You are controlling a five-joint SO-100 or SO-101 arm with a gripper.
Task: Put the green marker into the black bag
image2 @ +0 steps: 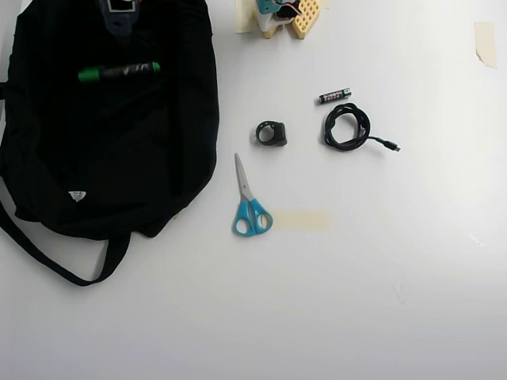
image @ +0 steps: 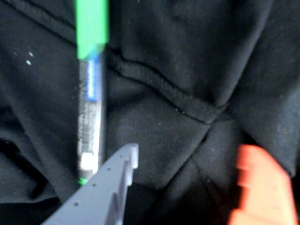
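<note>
The green marker (image: 91, 93) lies loose on the black fabric of the black bag (image: 197, 61), its green cap toward the top of the wrist view. My gripper (image: 190, 154) is open and empty just above the bag; the marker lies outside the jaws, left of the grey finger (image: 115, 180), with the orange finger (image: 262, 187) at the right. In the overhead view the marker (image2: 119, 73) rests across the upper part of the bag (image2: 119, 158), cap to the left. Only a small part of the arm shows at the top edge above it.
On the white table right of the bag lie blue-handled scissors (image2: 252, 202), a small black ring-shaped thing (image2: 272, 133), a coiled black cable (image2: 346, 127) and a small black battery (image2: 335, 96). The arm's base (image2: 281, 16) stands at the top centre. The bag's strap (image2: 47, 257) trails at the lower left.
</note>
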